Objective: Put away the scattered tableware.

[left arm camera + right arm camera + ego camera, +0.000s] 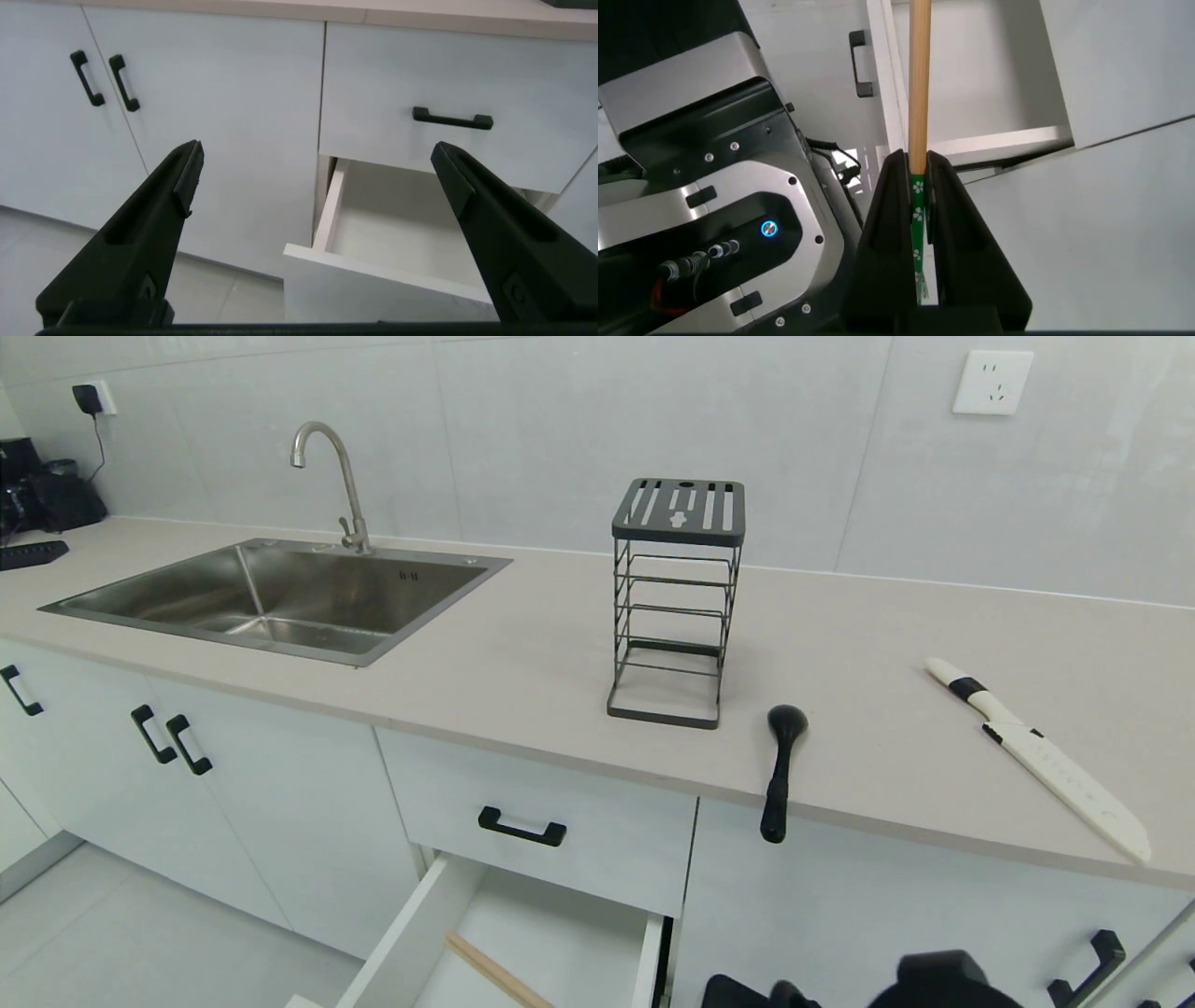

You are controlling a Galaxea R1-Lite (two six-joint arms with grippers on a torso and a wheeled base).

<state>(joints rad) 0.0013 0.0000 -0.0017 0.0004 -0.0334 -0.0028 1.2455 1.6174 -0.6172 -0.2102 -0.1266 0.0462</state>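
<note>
Head view: chopstick (495, 973) slanting over the open drawer (560, 933).
Left wrist view: left hand (316, 154) spread wide, facing the drawer.
Right wrist view: right hand (917, 166) pinching the chopstick's patterned end above the drawer. Probably light, stiff, smooth; prone to pivoting unless gripped firmly.

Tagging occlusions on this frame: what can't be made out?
Head view: the open drawer is cut off by the bottom edge; most of its inside is unseen.
Head view: the wooden stick over it runs off that edge; whether it is the held chopstick is unclear.
Right wrist view: the chopstick in the right pincer runs off the top edge.
Left wrist view: a finger of the open left pincer covers part of the drawer.
</note>
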